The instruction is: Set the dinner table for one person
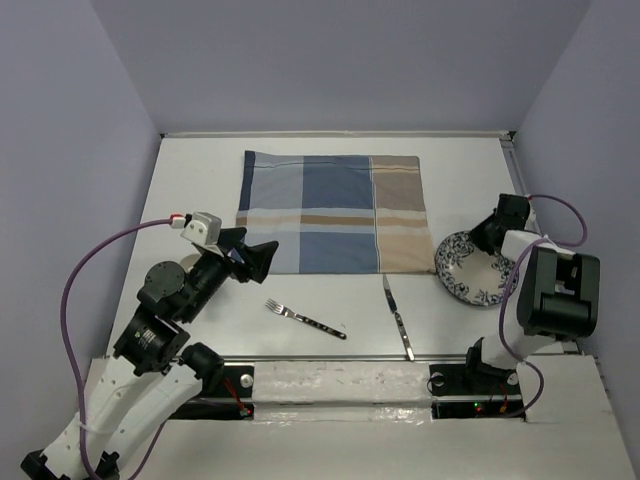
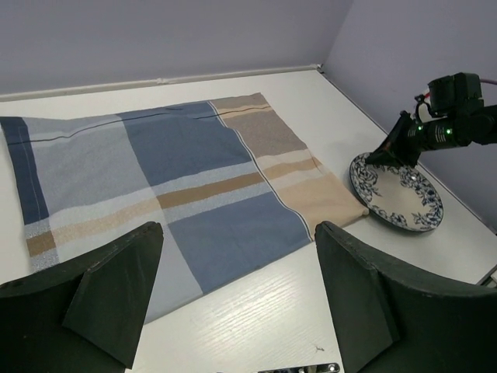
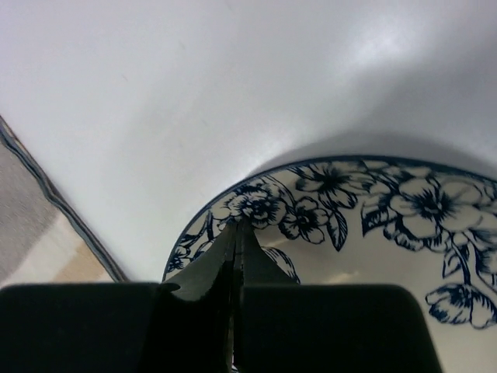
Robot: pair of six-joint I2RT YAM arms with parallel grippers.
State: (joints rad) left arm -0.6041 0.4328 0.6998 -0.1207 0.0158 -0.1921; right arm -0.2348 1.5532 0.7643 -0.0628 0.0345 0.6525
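- The step in hand is judged to be the placing of the plate. The right claw (image 3: 237, 225) is set at the far rim of the round white china plate with a dark blue flower pattern (image 1: 470, 272). The plate lies close to the right edge of the counter.
- The plate's rim is seen at a corner of the blue-and-tan plaid cloth placemat (image 1: 330, 210), touching it or nearly so. The placemat is spread flat toward the counter's far edge.
- The right claw's fingers are pressed together with only a thin seam between them. The plate's rim is not nipped in that seam.
- The left claw (image 1: 258, 250) is held wide apart and empty, above the counter toward its left edge.
- The next move is judged to call for a firm hold on the thin rim. The plate is to be brought low and slowly away from the right edge onto the placemat, so that the cloth is not rucked.
- The slim metal fork (image 1: 305, 318) and the metal table knife (image 1: 397, 318) lie apart near the near edge and are yet to be laid.
- The large, flat, white rectangular counter (image 1: 200, 170) is matte and far bigger than anything on it. It reaches from the arms' bases to the far wall and is enclosed by pale lavender walls (image 1: 330, 60).
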